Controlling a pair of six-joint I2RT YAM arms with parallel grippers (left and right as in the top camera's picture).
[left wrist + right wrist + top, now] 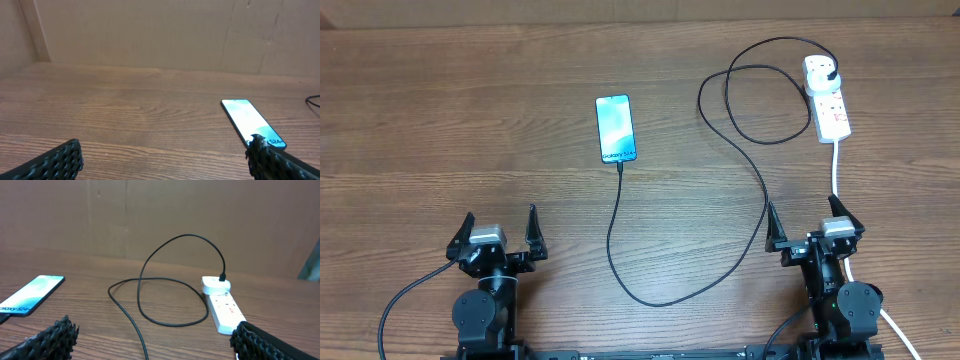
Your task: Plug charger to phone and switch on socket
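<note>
A slim phone (615, 128) lies flat on the bench (440, 120), its screen lit blue-teal. A thin black charger cable (609, 235) meets its near edge, sweeps right in loops, and ends plugged into the far end of the white socket strip (827, 98).

On the table (440, 120), the phone (615, 128) lies ahead of the left claw (501, 213) and to its right. The charger cable (610, 235) runs from the phone's near edge back between the claws, passes just left of the right claw (802, 212), loops ahead of it, and ends in the far end of the socket (828, 100), which lies ahead of that claw.
</note>
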